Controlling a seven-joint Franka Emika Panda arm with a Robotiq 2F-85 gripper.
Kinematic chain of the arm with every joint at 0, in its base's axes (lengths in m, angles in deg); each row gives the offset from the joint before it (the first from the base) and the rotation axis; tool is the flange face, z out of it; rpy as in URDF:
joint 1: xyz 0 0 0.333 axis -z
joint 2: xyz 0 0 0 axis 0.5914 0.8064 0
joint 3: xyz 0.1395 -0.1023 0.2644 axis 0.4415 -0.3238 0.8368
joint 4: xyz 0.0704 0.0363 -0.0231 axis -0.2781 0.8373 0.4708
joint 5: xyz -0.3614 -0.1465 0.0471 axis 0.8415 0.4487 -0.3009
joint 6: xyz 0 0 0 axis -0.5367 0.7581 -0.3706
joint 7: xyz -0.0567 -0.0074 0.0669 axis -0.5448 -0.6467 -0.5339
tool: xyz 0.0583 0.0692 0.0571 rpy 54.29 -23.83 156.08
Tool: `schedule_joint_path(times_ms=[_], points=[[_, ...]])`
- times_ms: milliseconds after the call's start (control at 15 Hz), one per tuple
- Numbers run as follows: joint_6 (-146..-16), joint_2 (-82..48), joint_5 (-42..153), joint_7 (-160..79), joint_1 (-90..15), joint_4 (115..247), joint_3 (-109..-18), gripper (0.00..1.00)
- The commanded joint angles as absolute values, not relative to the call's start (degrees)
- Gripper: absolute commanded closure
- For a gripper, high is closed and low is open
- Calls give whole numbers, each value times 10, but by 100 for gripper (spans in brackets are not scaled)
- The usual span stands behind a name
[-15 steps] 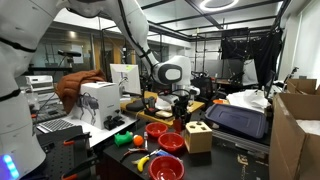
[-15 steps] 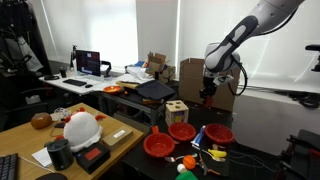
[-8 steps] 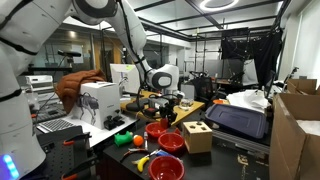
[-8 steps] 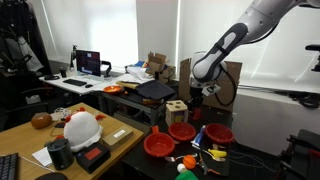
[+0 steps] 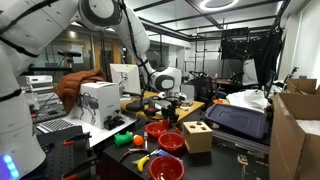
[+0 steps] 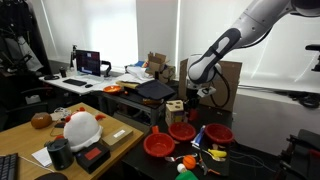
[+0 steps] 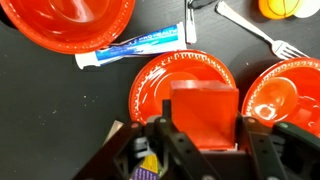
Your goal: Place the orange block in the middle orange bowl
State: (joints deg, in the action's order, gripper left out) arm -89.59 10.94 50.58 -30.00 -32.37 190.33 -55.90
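Note:
In the wrist view my gripper (image 7: 205, 135) is shut on the orange block (image 7: 205, 110), one finger on each side. Straight below the block lies the middle orange bowl (image 7: 165, 80), partly hidden by it. A larger orange bowl (image 7: 70, 22) is at the upper left and another orange bowl (image 7: 285, 100) at the right. In both exterior views the gripper (image 5: 171, 105) (image 6: 196, 100) hangs above the row of bowls, over the middle bowl (image 5: 171, 141) (image 6: 182, 131).
A toothpaste tube (image 7: 140, 48), a fork (image 7: 255, 30) and an orange ball (image 7: 285, 8) lie near the bowls. A wooden shape-sorter box (image 5: 198, 136) (image 6: 176, 109) stands beside them. A green object (image 5: 122, 140) lies near the table edge. Clutter and cardboard boxes surround the table.
The arm has swung sideways with the block, from beyond the bowls to above them, and come a little lower. The grip has not changed.

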Motion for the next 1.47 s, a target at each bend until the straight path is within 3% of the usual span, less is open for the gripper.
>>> schedule_joint_path(times_ms=[0,933,1400], points=[[-874,121,493,-297,-324,1871,-551,74],[-847,191,515,-339,-367,1798,-584,74],[-819,254,530,-346,-384,1693,-597,74]])
